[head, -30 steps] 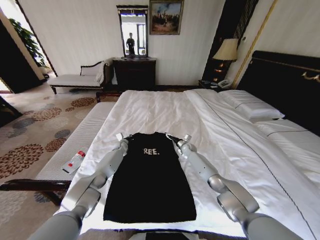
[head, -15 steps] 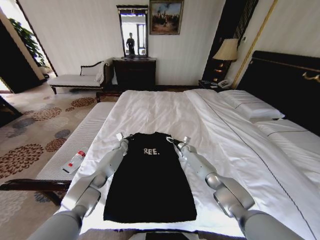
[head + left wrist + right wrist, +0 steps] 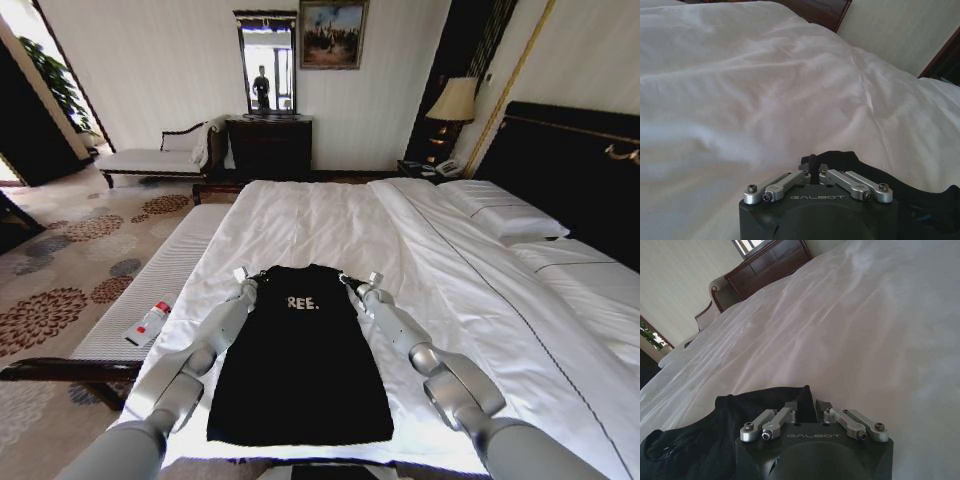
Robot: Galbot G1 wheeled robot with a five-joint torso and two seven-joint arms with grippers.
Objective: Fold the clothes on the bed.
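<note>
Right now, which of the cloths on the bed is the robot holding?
The black T-shirt, the only dark cloth on the white bedding; left gripper pinches one shoulder and right gripper is still closing on the other.

We read "REE." in white on the black T-shirt (image 3: 298, 350), between both grippers; a leading letter seemed hidden. "GALBOT" stood behind each gripper's fingers.

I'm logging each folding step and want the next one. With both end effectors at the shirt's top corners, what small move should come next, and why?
Probably finish closing the right end effector on its corner. The left end effector looks shut, the right end effector still closing, each on a shoulder corner of the black T-shirt, which lies flat, sleeves tucked in, on the bed, so raising them once both are shut would start the fold toward the hem.
</note>
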